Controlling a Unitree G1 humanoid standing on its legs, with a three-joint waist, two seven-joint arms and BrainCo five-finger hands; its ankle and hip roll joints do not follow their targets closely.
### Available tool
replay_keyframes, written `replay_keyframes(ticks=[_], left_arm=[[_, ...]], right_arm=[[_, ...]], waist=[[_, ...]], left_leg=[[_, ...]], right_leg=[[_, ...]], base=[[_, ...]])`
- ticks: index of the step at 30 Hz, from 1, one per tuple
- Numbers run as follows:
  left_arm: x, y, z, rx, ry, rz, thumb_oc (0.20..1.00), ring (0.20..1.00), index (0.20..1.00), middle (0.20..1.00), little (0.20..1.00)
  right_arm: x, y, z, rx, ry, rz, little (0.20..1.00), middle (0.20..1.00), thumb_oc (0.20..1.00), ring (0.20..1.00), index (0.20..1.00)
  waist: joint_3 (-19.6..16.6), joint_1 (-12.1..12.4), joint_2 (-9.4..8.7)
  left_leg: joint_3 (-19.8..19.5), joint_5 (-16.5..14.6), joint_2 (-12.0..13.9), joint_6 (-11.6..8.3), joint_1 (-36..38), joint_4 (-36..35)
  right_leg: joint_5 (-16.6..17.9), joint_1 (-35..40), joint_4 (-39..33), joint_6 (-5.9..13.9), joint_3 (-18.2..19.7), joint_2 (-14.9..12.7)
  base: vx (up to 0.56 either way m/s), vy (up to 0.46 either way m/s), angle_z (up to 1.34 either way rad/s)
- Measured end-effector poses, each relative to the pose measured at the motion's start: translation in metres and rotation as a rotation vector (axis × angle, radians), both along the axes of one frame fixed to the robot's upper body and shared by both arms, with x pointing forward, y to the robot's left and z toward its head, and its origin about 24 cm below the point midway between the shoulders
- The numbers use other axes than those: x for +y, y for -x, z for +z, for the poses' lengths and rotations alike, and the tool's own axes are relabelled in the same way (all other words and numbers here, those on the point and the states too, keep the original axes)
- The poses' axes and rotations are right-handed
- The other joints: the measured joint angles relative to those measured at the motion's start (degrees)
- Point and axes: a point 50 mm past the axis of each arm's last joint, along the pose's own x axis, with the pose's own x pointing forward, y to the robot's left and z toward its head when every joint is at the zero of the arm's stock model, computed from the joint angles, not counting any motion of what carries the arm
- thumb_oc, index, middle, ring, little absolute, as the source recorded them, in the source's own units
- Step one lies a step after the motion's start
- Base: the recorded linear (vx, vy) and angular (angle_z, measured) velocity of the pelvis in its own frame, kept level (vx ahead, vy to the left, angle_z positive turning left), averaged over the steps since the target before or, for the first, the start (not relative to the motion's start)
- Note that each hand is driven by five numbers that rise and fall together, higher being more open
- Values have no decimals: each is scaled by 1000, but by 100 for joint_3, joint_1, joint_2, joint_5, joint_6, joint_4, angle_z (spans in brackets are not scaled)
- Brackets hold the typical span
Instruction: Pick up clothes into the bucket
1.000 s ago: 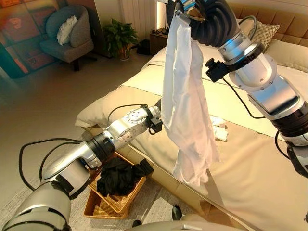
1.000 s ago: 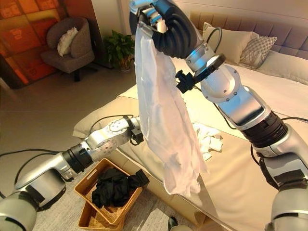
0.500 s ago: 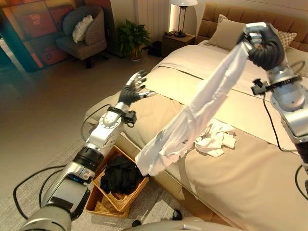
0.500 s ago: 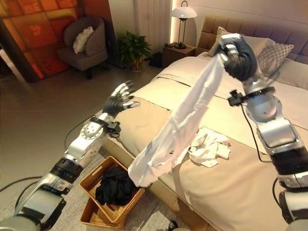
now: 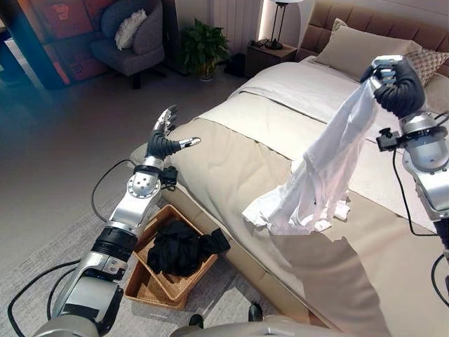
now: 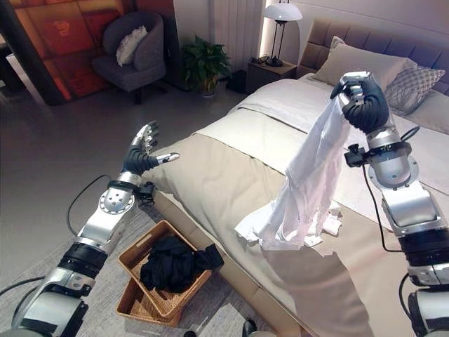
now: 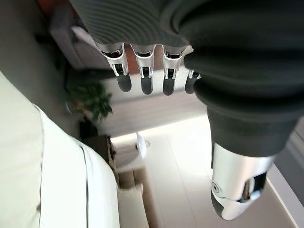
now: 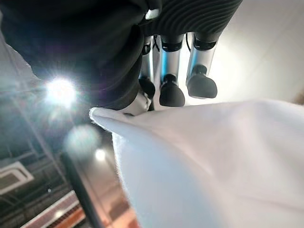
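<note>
Filling most of the room, the bed [image 5: 231, 151] stretches away with a beige cover, a paler sheet and pillows [image 6: 349, 63] against a padded headboard. Beyond it on the grey floor [image 5: 63, 147] stand a dark armchair [image 6: 133, 60] with a light cushion, a potted plant [image 6: 203, 67] and a nightstand carrying a lamp [image 6: 280, 14]. Over the bed's middle hangs the white garment [image 6: 305, 186], pinched at its top in the right robot hand [image 6: 365, 98], which is raised high above the mattress; the cloth falls in a long drape and its lower folds rest bunched on the beige cover. In the right wrist view the dark-tipped fingers [image 8: 171, 92] curl down onto the white fabric's upper edge with the thumb against it, so this robot hand is gripping the garment. On the floor just beside the near edge of the bed sits the wicker basket [image 5: 151, 288], tilted, with a heap of black clothes [image 5: 182, 249] inside it that spills over its rim. The left robot hand [image 5: 165, 137] is lifted near the bed's near corner, above and beyond the basket, its fingers spread and relaxed and holding nothing; the left wrist view shows them straight in a row.
</note>
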Motion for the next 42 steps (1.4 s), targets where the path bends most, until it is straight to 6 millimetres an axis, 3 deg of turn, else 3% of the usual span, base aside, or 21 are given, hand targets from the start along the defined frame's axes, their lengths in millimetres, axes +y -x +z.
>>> replay_keyframes(ticks=[6, 11, 19, 29, 33, 35, 42], left_arm=[[-29, -2, 13, 13, -43, -223, 1000, 1000, 1000, 1000, 1000], [-67, -2, 38, -20, -27, -422, 1000, 1000, 1000, 1000, 1000], [-107, 10, 62, -3, -21, -701, 1000, 1000, 1000, 1000, 1000], [-122, 9, 58, 21, -17, -733, 1000, 1000, 1000, 1000, 1000], [-133, 4, 50, 42, -2, -716, 1000, 1000, 1000, 1000, 1000], [-138, 3, 49, 40, 0, -716, 1000, 1000, 1000, 1000, 1000], [-149, -8, 45, -28, -55, -585, 1000, 1000, 1000, 1000, 1000]], right_arm=[[30, -13, 27, -56, 55, 77, 200, 200, 200, 200, 200], [59, -20, 46, -98, 99, 151, 200, 200, 200, 200, 200], [74, -24, 47, -81, 120, 199, 200, 200, 200, 200, 200], [86, -21, 45, -80, 130, 252, 200, 200, 200, 200, 200], [109, -10, 47, -115, 136, 362, 200, 200, 200, 200, 200], [112, -9, 48, -120, 136, 373, 200, 200, 200, 200, 200], [125, -2, 49, -147, 132, 429, 200, 200, 200, 200, 200]], waist=[[25, 43, 23], [34, 46, 33], [46, 25, 54], [54, -80, 70], [60, -137, 90], [57, -142, 96], [70, -194, 132]], left_leg=[[0, 1, -2, -1, -7, 1], [-4, 1, -17, -1, -6, 2], [-2, 1, -50, -2, -1, 3], [1, 1, -79, -2, -4, 3], [34, 0, -81, -2, -3, 3], [65, 0, -81, -1, -4, 3], [84, -2, -82, -1, -18, 3]], right_leg=[[-1, -7, 0, -2, -1, -1], [14, -3, 1, -22, -3, -12], [16, 0, 2, -26, -3, -43], [16, -5, 2, -25, 2, -72], [17, -21, 3, -26, 38, -73], [17, -39, 3, -26, 74, -70], [17, -71, 4, -24, 119, -68]], base=[[0, 0, 0], [0, 0, 0], [0, 0, 0], [0, 0, 0], [1, -1, -3], [-11, -1, -9], [-9, 2, -3]])
